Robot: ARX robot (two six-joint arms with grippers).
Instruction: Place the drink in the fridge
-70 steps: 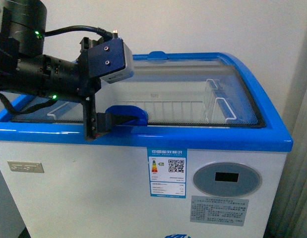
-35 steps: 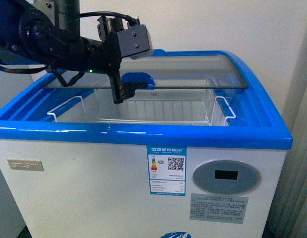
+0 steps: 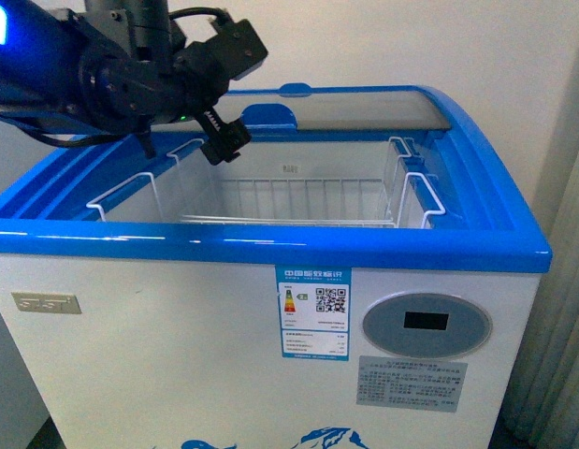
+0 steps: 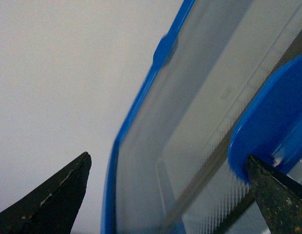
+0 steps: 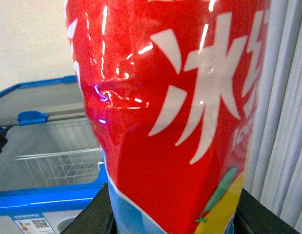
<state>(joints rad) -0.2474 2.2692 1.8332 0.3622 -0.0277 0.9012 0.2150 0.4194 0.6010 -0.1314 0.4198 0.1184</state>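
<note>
The white chest fridge with blue rim has its curved glass lid at the back. The left gripper, jaws apart, hovers just beside the lid's blue handle. The right gripper clamps the red-labelled plastic drink bottle, outside the fridge.

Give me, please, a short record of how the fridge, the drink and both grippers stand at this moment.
fridge: white chest, blue rim, top open
glass lid: at the rear, its blue handle beside the left gripper
left gripper: open, holding nothing, over the opening's rear left
wire basket: inside, uncovered
drink: red-labelled bottle, clamped in the right gripper, outside the front view
drink in fridge: not yet
</note>
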